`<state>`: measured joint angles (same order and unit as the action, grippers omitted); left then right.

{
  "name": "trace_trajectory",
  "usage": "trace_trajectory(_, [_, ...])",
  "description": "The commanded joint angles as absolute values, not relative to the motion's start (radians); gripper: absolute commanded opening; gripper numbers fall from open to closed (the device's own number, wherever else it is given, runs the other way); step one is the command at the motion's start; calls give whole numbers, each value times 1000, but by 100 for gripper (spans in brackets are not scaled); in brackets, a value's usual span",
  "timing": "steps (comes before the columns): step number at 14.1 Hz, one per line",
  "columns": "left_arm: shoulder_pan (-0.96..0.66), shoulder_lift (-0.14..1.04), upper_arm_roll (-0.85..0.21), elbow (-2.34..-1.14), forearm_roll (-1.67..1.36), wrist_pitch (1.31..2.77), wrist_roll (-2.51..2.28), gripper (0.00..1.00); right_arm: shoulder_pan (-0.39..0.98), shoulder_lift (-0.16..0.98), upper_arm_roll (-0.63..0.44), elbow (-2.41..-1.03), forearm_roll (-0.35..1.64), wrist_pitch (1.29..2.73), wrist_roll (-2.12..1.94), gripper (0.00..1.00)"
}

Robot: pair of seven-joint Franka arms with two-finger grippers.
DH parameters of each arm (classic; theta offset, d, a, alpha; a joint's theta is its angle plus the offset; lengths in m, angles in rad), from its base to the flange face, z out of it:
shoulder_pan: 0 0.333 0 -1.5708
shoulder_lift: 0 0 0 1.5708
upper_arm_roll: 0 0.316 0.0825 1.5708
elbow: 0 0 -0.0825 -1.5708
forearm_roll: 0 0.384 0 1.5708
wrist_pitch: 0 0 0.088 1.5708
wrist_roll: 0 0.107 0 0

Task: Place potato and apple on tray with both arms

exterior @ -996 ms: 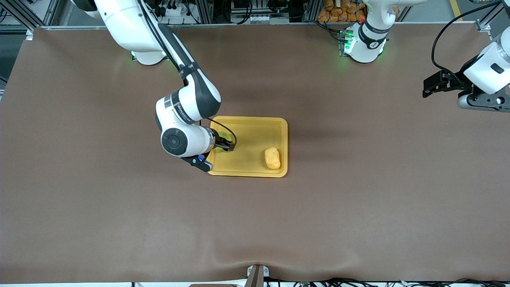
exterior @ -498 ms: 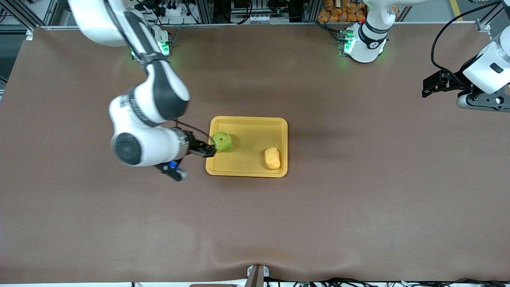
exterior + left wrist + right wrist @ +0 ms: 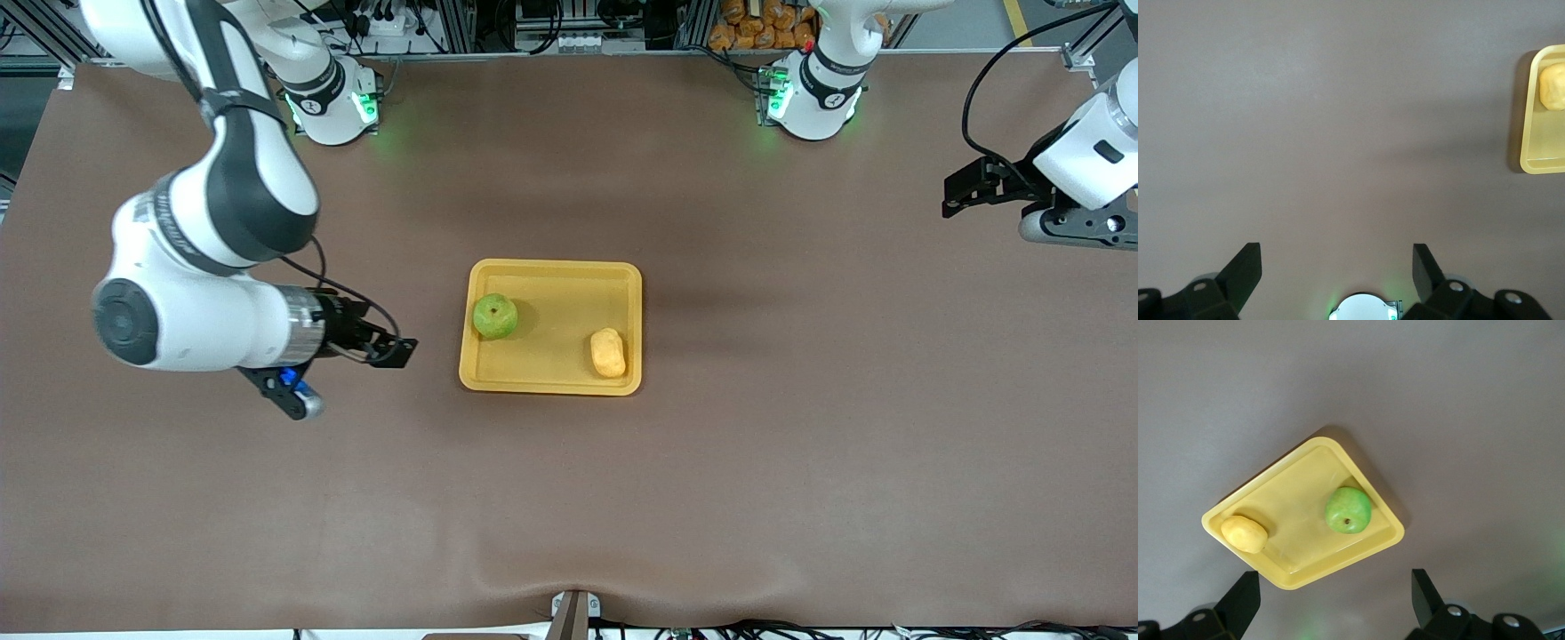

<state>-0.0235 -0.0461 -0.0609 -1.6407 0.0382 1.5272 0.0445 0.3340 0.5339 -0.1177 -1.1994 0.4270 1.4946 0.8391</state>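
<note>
The yellow-orange tray point(image 3: 560, 298) lies mid-table. The green apple point(image 3: 495, 316) sits in it at the right arm's end. The yellow potato point(image 3: 608, 352) lies in it at the corner toward the left arm, nearer the front camera. My right gripper point(image 3: 393, 348) is open and empty, over the bare table beside the tray, toward the right arm's end. Its wrist view shows the tray point(image 3: 1298, 497), apple point(image 3: 1348, 510) and potato point(image 3: 1243, 534) past the open right gripper point(image 3: 1335, 587). My left gripper point(image 3: 965, 191) is open and empty, waiting over the left arm's end of the table; its view point(image 3: 1336, 263) catches the tray point(image 3: 1531, 133) and potato point(image 3: 1553, 87).
Brown cloth covers the table, with a metal bracket point(image 3: 569, 578) at the edge nearest the front camera. Orange items point(image 3: 756, 22) and cables lie off the table by the left arm's green-lit base point(image 3: 813, 98).
My right gripper has let go of the apple on the tray and drawn back off the tray toward the right arm's end. The left arm has not moved.
</note>
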Motion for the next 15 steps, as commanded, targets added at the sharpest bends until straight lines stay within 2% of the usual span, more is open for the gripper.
trace_trajectory(1, [-17, -38, -63, -1620, 21, 1516, 51, 100, 266, 506, -104, -1203, 423, 1442, 750, 100])
trace_trajectory(6, [-17, -37, -63, -1620, 21, 1516, 51, 100, 112, 439, -104, -1201, 402, 1329, 559, 100])
trace_trajectory(10, [-17, -37, -63, -1620, 21, 1517, 51, 100, 86, 390, -104, -1167, 244, 1229, 468, 100])
trace_trajectory(15, [-15, -35, -61, -1620, 21, 1517, 51, 100, 34, 272, -103, -1176, 85, 1224, 112, 100])
